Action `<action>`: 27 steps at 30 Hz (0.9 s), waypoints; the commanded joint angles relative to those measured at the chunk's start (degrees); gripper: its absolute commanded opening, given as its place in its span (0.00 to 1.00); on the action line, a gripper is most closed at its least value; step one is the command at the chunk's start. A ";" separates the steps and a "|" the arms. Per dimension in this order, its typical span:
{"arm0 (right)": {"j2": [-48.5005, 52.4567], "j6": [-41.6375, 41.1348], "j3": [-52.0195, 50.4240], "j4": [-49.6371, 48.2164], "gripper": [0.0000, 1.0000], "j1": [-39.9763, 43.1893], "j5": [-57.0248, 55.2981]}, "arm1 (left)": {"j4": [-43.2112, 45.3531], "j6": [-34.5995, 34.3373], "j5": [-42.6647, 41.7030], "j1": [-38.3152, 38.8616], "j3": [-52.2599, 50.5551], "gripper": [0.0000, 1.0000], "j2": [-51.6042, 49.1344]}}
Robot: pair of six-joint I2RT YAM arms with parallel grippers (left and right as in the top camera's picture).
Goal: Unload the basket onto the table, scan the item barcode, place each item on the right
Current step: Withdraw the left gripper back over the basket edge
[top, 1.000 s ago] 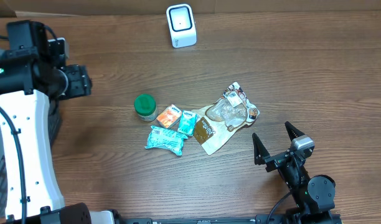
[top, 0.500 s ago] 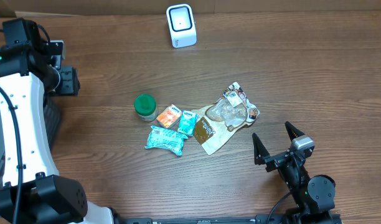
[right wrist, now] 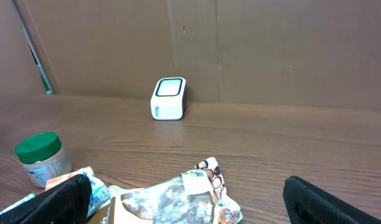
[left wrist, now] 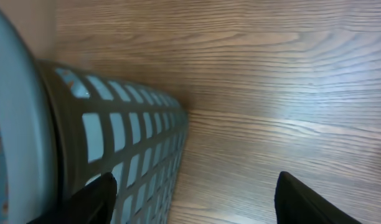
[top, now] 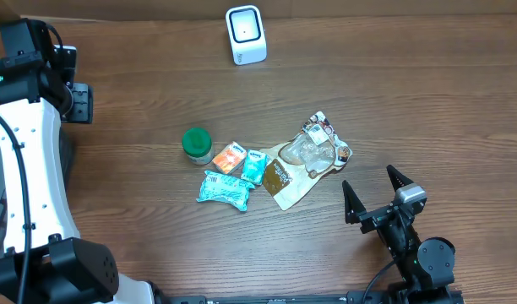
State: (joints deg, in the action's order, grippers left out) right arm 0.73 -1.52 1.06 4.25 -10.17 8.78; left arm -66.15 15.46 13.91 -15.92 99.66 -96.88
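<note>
the right tool [top: 369, 182] hovers above the counter [top: 427, 101], its two fingers spread as wide as they go with nothing between them or touching them. the nearest scannable item, a clear-and-brown snack bag [top: 305, 160], lies just ahead of it and a little to its left, with its long axis running slantwise across the tool's line of reach rather than along it. further left of the bag, beyond the tool's easy first reach, are a teal packet [top: 255, 166], an orange packet [top: 230, 157], a pale blue pouch [top: 225, 189] and a green-lidded jar [top: 197, 144]. the white barcode scanner [top: 246, 35] stands well ahead of the tool, past the whole cluster. the left tool [left wrist: 193, 193] is well apart from all of it, fingers parted and empty, hovering beside a mesh basket [left wrist: 116, 137] at the counter's edge. on this showing the right arm is plainly the nearer, and the pickup looks likely to depend on it turning to meet the bag across its narrow side.
</note>
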 commanded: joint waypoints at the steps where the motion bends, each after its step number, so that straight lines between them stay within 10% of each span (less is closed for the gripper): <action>1: -0.50 0.00 -0.59 -0.26 1.00 -0.20 0.09 | 0.50 0.76 2.97 -0.94 -0.07 0.68 0.20; 12: -0.50 0.00 -0.59 -0.26 1.00 -0.20 0.09 | -0.20 -5.18 -16.09 -0.83 3.32 0.84 5.01; 14: -0.50 -0.02 -0.59 -0.26 1.00 -0.20 0.09 | -0.46 -6.43 -18.27 -0.83 4.13 1.00 7.43; 27: -0.50 0.00 -0.59 -0.26 1.00 -0.20 0.09 | -1.25 -12.17 -3.39 -1.16 5.31 0.99 22.34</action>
State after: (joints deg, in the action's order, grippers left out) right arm 0.73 -1.50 1.06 4.27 -10.17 8.78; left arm -66.89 7.64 3.14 -16.51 104.47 -74.67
